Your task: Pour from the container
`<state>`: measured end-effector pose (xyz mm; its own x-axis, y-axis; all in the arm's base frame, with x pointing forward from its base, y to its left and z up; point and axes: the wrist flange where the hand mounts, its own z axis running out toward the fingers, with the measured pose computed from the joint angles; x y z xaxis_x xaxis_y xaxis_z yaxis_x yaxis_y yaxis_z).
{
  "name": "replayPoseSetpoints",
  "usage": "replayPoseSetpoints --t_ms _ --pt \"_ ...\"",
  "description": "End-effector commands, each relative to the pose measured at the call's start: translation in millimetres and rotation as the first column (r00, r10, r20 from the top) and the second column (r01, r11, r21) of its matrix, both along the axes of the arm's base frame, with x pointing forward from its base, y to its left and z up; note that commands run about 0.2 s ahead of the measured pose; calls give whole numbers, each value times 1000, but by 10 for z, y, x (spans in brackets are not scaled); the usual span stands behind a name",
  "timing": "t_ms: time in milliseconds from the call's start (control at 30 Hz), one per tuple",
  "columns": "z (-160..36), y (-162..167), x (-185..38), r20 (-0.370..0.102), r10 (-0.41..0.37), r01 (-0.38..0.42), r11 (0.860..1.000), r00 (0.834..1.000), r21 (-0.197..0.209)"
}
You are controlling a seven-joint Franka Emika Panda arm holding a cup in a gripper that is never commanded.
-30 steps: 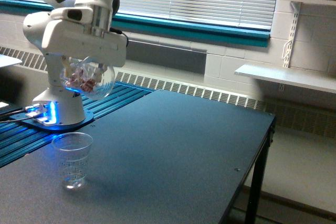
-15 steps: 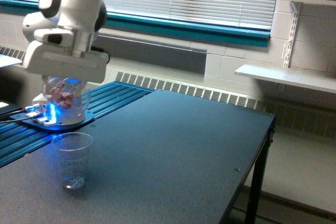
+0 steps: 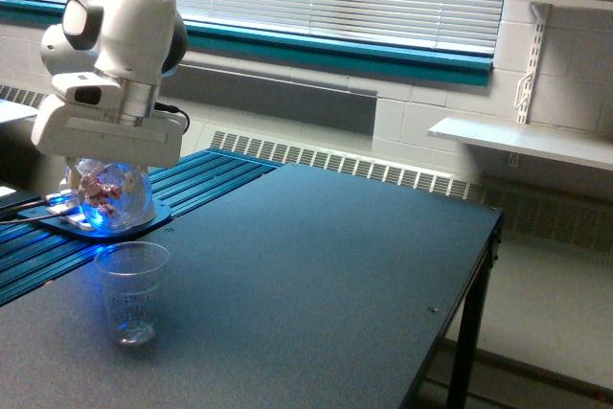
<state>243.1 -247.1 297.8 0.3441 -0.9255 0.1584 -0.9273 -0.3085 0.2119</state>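
The end effector (image 3: 108, 171) grips the container (image 3: 110, 195), a round jar of reddish and white pieces hanging just above and slightly behind the plastic cup (image 3: 132, 291) on the tabletop (image 3: 316, 275). If tipped with the mouth off-centre, pieces could overshoot the rim and scatter, or the light cup could topple. Count: one jar, one cup, one arm
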Motion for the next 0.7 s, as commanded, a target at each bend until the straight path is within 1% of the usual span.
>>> replayPoseSetpoints --t_ms 33,100,233,500,700 --pt "-14 16 48 -34 11 -12 1000 999 -13" --pt "-27 10 41 -41 3 -4 1000 999 -9" --pt "-55 -4 13 -69 -13 12 1000 998 -7" --pt "-121 26 1 -111 -7 8 1000 994 10" --pt "-86 29 72 -103 -8 10 1000 995 18"
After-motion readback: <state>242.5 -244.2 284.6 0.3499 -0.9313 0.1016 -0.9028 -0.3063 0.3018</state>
